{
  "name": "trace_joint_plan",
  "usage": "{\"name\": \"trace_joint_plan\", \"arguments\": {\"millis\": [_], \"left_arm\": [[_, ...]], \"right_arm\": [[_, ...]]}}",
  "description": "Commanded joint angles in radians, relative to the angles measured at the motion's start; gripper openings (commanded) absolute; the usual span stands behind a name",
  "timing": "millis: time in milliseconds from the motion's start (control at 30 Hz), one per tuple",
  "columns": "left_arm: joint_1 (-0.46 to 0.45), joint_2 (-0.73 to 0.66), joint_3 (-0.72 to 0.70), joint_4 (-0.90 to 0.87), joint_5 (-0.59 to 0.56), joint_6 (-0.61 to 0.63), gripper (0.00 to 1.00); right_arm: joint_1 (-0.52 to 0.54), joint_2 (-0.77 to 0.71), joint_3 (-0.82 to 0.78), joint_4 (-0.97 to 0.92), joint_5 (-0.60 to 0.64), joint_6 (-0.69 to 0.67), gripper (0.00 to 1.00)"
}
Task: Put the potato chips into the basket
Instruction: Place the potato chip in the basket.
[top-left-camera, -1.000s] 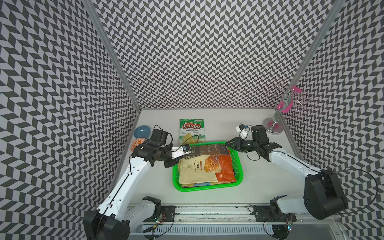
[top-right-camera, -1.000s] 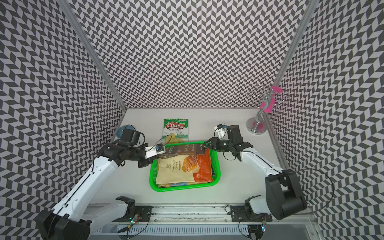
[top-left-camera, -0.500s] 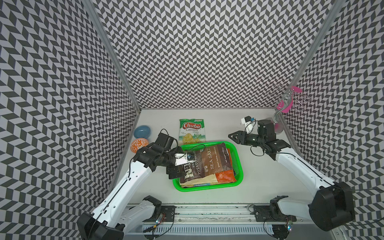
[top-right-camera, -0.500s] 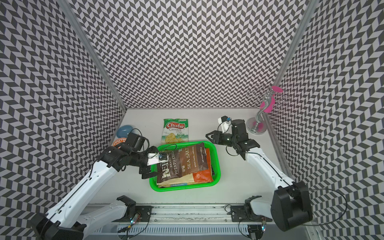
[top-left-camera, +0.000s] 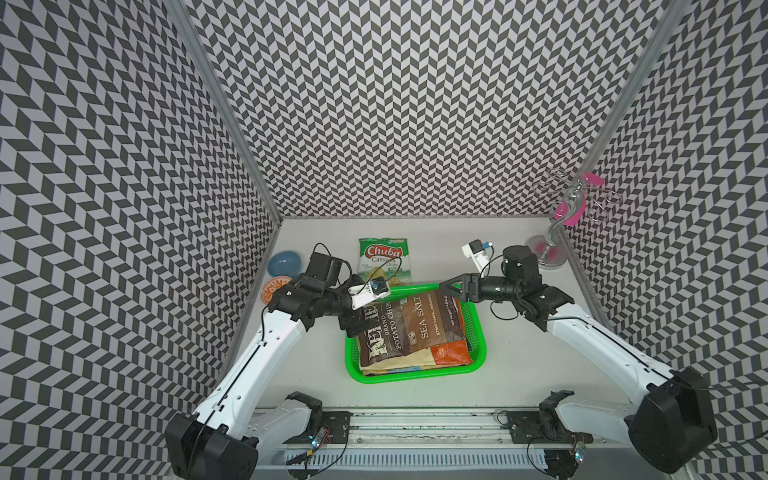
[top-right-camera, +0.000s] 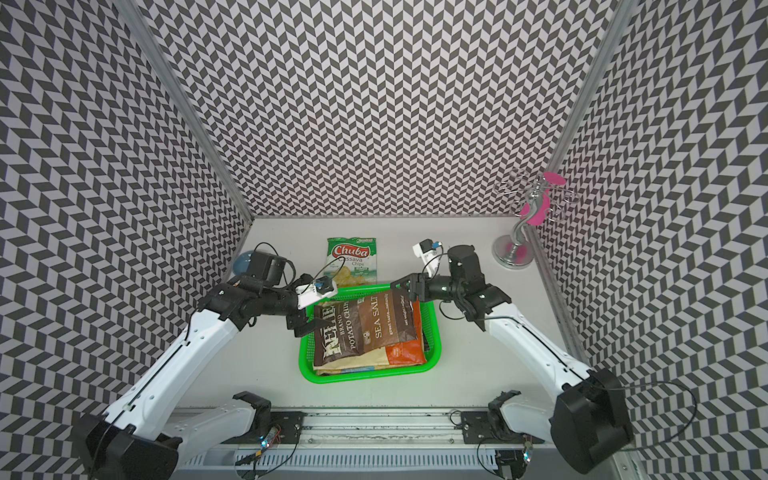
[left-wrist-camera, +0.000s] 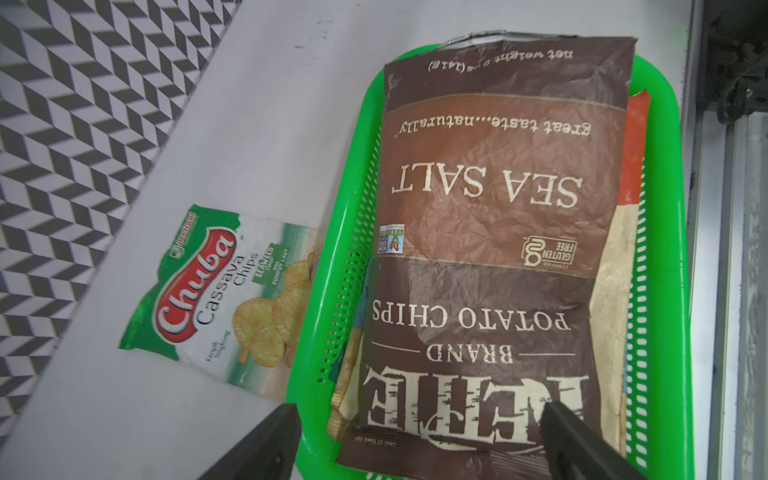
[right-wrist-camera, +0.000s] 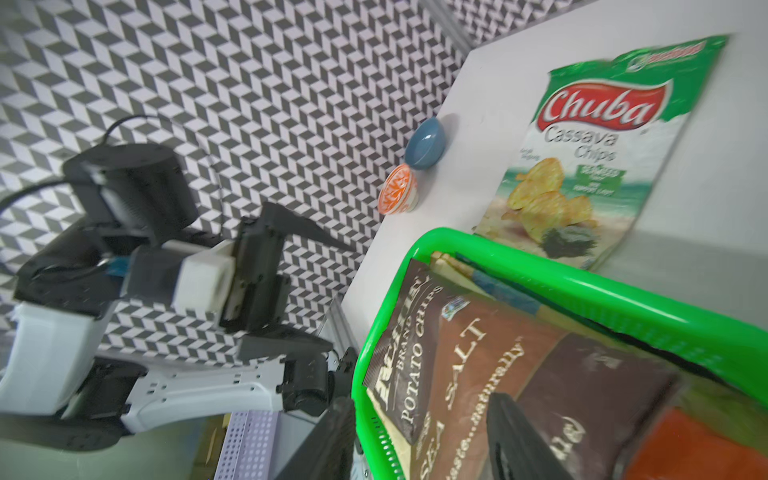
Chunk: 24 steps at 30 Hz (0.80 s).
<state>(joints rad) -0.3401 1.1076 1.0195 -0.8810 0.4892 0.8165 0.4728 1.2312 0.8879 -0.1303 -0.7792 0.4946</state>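
Note:
The brown "SEA SALT" potato chips bag (top-left-camera: 409, 328) (left-wrist-camera: 490, 232) lies loose on top of a stack of bags in the green basket (top-left-camera: 478, 332) (top-right-camera: 435, 340). Orange-red (top-left-camera: 451, 353) and tan (top-left-camera: 399, 359) bags show beneath it. My left gripper (top-left-camera: 357, 311) (left-wrist-camera: 417, 405) is open over the brown bag's end at the basket's far left corner. My right gripper (top-left-camera: 451, 291) (right-wrist-camera: 419, 399) stands open above the far right corner and holds nothing. A green-white "Chuba" bag (top-left-camera: 383, 259) (right-wrist-camera: 590, 145) lies on the table just behind the basket.
A blue bowl (top-left-camera: 283, 262) and an orange bowl (top-left-camera: 274, 289) sit by the left wall, behind my left arm. A metal stand with pink pieces (top-left-camera: 552, 249) is in the back right corner. Patterned walls close in three sides.
My left gripper opened and let go of the brown bag, which dropped flat onto the stack in the basket. My right gripper opened wider and hovers at the basket's far right corner.

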Motion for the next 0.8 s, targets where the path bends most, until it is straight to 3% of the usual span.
{"name": "trace_joint_plan", "arguments": {"millis": [0, 167, 367, 767], "left_arm": [[-0.005, -0.003, -0.069, 0.178, 0.022, -0.136, 0.93], [-0.007, -0.005, -0.160, 0.293, -0.045, -0.212, 0.93], [-0.007, 0.000, -0.209, 0.341, -0.124, -0.209, 0.93], [0.022, 0.030, -0.145, 0.405, -0.187, -0.269, 0.96]], "right_arm": [[0.050, 0.017, -0.046, 0.057, 0.014, 0.000, 0.54], [0.068, 0.018, -0.152, 0.055, 0.069, -0.008, 0.53], [0.093, 0.017, -0.253, 0.045, 0.095, 0.005, 0.51], [0.119, -0.116, -0.329, 0.009, 0.204, 0.050, 0.50]]}}
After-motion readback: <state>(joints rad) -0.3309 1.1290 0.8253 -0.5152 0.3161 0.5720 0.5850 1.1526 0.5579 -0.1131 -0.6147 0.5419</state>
